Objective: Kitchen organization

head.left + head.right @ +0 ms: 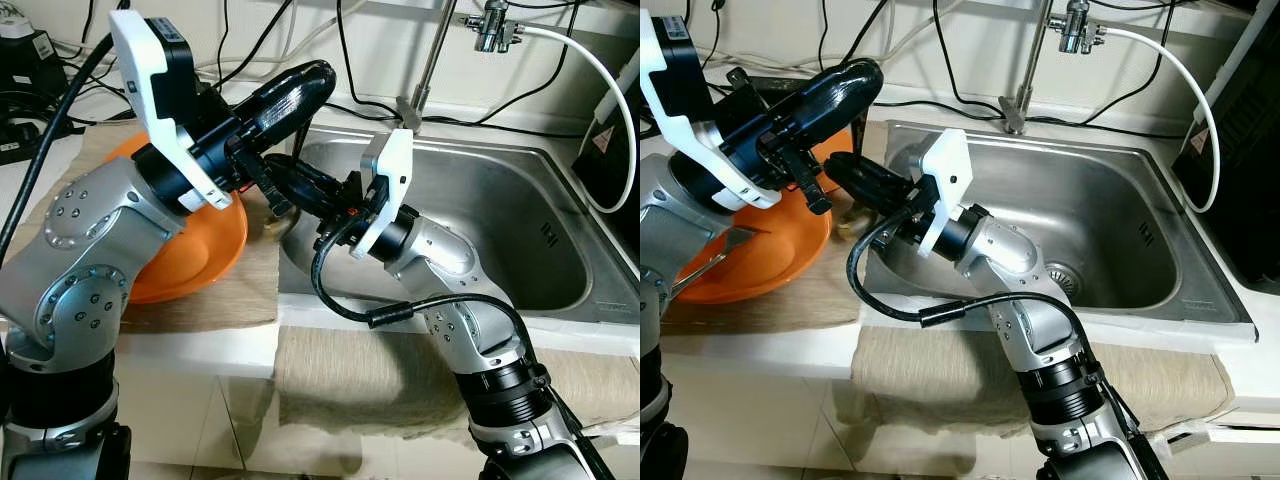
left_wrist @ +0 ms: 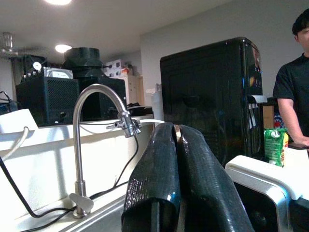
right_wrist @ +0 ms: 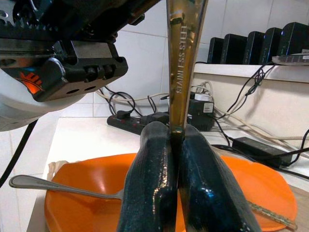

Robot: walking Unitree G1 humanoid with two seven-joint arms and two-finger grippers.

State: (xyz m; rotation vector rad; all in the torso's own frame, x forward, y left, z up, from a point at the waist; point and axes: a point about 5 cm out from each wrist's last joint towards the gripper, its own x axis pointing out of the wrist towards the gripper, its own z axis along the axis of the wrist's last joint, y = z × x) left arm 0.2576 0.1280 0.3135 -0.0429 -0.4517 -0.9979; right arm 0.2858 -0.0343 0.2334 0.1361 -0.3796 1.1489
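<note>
My right claw [image 3: 175, 159] is clamped on a steel utensil handle [image 3: 184, 58], mid-frame, so it can't drop into the sink [image 1: 520, 230]. My left claw [image 2: 177, 164], pressed narrow, pinches its other end: a handover, I judge. Plate [image 3: 96, 183] with spoon [image 3: 58, 186] waits lower left.

Two orange plates lie below the left gripper [image 1: 300, 85]. Two pieces of cutlery rest on them: a fork [image 3: 63, 186] and a second utensil [image 3: 270, 212]. A third, stamped stainless handle [image 3: 183, 63] stands clamped in the right gripper [image 3: 166, 145]. One sink [image 1: 1120, 190], one tap [image 2: 96, 130], two grippers.
</note>
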